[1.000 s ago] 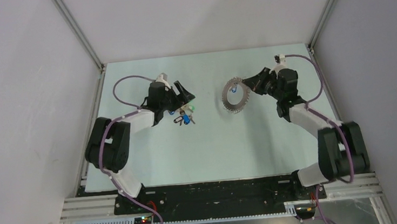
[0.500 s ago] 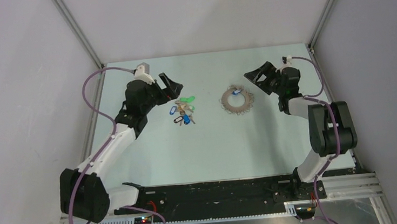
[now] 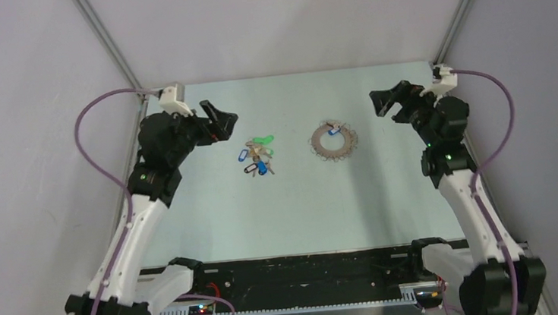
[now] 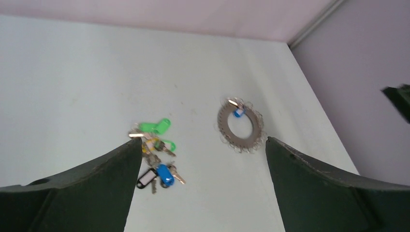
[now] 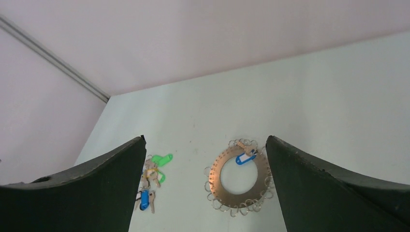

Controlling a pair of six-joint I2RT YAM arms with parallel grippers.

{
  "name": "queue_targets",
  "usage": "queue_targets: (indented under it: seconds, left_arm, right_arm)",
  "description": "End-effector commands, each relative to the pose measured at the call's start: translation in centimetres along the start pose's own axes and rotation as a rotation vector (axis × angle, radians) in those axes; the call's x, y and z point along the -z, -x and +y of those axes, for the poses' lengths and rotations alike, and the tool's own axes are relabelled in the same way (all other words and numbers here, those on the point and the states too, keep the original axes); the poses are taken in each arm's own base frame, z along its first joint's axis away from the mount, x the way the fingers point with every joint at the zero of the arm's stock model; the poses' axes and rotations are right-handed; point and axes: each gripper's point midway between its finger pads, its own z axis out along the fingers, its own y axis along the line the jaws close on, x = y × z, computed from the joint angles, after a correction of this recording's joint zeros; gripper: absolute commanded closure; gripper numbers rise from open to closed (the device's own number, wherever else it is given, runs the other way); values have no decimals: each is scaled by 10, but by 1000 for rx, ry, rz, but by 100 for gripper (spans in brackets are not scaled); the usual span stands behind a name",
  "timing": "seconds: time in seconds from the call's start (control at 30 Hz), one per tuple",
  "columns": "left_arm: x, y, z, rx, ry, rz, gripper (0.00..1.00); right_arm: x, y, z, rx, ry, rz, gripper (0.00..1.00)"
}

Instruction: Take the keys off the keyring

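Note:
The keyring (image 3: pixel 320 145) lies flat on the table right of centre, a wide metal ring fringed with small wire loops. One key with a blue tag (image 5: pixel 245 157) hangs at its far edge. A loose heap of keys (image 3: pixel 258 156) with green, blue and black tags lies to its left. My left gripper (image 3: pixel 221 121) hovers open, up and left of the heap. My right gripper (image 3: pixel 387 101) hovers open, up and right of the keyring. The left wrist view holds the heap (image 4: pixel 154 150) and keyring (image 4: pixel 237 141) beyond my open left gripper (image 4: pixel 203 139). The right wrist view frames the keyring (image 5: pixel 214 178) and heap (image 5: pixel 151 176) between open fingers (image 5: pixel 205 137).
The pale green table mat (image 3: pixel 296 209) is bounded by grey walls on three sides, with metal frame posts (image 3: pixel 110 46) at the back corners. Both arm bases sit on the black rail (image 3: pixel 301 273) at the near edge.
My right gripper opened and let go of the keyring, which now lies flat. Both arms rose and drew back toward the sides, the left one leaving the heap of keys.

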Motion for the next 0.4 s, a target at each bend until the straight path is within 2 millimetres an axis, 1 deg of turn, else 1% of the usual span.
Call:
queue_targets:
  seconds: [0.0, 0.03, 0.07, 0.1, 0.13, 0.17, 0.2, 0.23, 0.37]
  left_arm:
    - [36, 38, 14, -137, 126, -153, 0]
    - [39, 39, 14, -150, 133, -164, 0]
    - [47, 41, 16, -180, 144, -182, 0]
    - [49, 40, 18, -194, 150, -185, 0]
    - [55, 43, 17, -226, 154, -201, 0]
    - [57, 40, 19, -238, 160, -200, 0]
    - [62, 42, 20, -257, 165, -213, 0]
    - [63, 40, 22, -269, 171, -211, 0]
    - [71, 40, 20, -275, 166, -231, 0]
  right_arm:
    - [44, 34, 17, 178, -1, -83, 1]
    - [50, 37, 18, 192, -6, -98, 1]
    - [61, 46, 23, 214, -6, -131, 1]
    - [66, 47, 24, 224, -6, -143, 1]
    - [74, 53, 28, 233, -2, -171, 1]
    - [76, 51, 28, 240, -2, -172, 1]
    - [80, 52, 29, 242, -3, -184, 1]
    - [81, 48, 28, 235, -4, -179, 1]
    - [78, 39, 23, 221, -7, -162, 1]
